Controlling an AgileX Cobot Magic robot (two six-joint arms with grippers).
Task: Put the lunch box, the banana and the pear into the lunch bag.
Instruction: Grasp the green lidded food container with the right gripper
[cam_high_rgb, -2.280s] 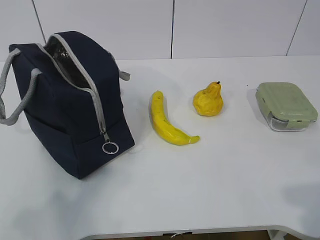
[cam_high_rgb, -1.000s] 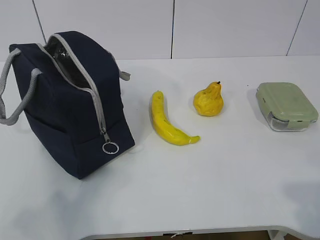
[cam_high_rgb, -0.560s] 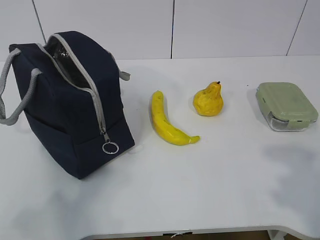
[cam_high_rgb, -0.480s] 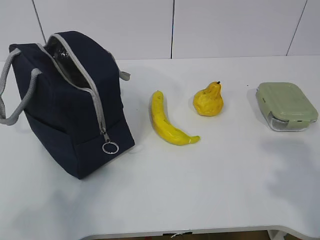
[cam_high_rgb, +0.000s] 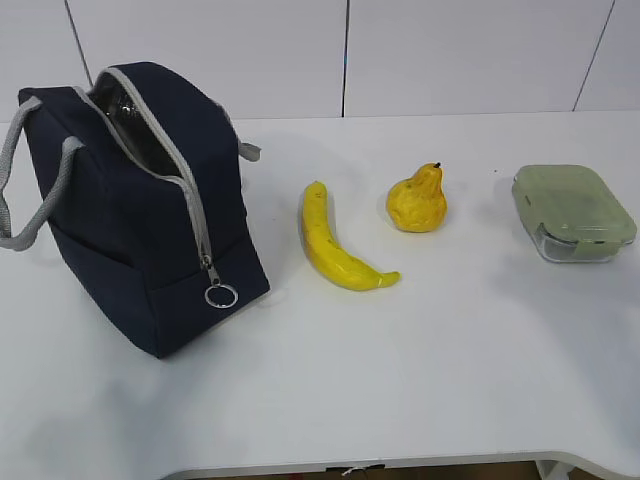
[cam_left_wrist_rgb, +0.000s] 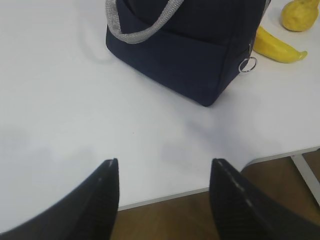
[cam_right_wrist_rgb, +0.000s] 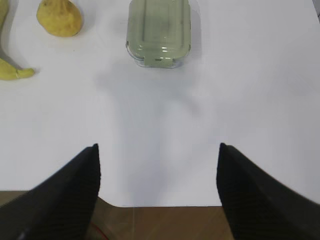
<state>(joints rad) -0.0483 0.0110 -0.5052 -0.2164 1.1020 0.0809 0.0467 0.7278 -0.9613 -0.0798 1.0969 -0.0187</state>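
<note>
The navy lunch bag (cam_high_rgb: 140, 200) stands at the table's left, unzipped at the top, silver lining showing; it also shows in the left wrist view (cam_left_wrist_rgb: 190, 55). The banana (cam_high_rgb: 335, 245) lies right of it, the pear (cam_high_rgb: 418, 202) behind the banana's right end. The lunch box (cam_high_rgb: 572, 212) with its sage-green lid sits at the far right and shows in the right wrist view (cam_right_wrist_rgb: 159, 32). My left gripper (cam_left_wrist_rgb: 164, 165) is open and empty above the table's front edge, well short of the bag. My right gripper (cam_right_wrist_rgb: 157, 150) is open and empty, in line with the lunch box. Neither gripper shows in the exterior view.
The white table (cam_high_rgb: 400, 350) has its front edge under both grippers (cam_left_wrist_rgb: 200, 192), with brown floor below. A white wall stands behind the table. The bag's grey handles (cam_high_rgb: 20, 170) hang to its left. The zipper's ring pull (cam_high_rgb: 221, 296) hangs at the bag's near corner.
A shadow has spread across the table's right front area toward the lunch box. The bag, banana, pear and lunch box have not moved.
</note>
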